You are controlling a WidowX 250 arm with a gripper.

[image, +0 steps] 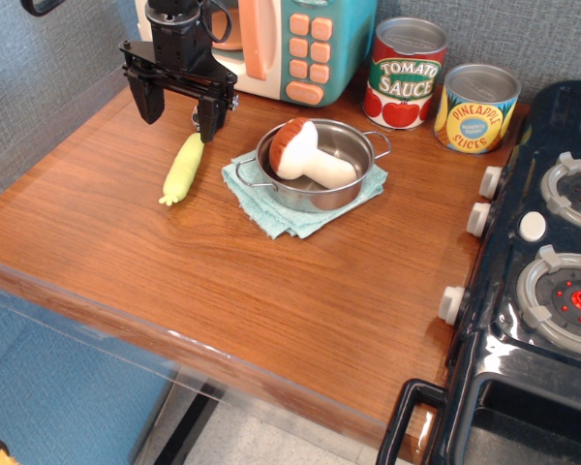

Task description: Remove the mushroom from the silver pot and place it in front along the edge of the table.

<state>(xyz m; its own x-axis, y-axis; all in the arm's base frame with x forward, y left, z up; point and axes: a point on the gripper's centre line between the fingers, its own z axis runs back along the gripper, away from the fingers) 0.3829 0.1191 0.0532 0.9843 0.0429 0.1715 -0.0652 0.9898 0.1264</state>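
Note:
The mushroom (305,155) lies in the silver pot (344,189), its reddish-brown cap toward the back left and its cream stem pointing right. The pot stands on a folded teal cloth (261,208) on the brown table (223,281). My gripper (177,114) is open and empty. It hangs above the table to the left of the pot, over the top end of the yellow-green object (183,170).
A toy microwave (300,44) stands at the back. A tomato sauce can (404,73) and a pineapple slices can (476,108) stand to its right. A black toy stove (542,291) fills the right side. The table's glossy front edge (174,339) runs along the bottom left.

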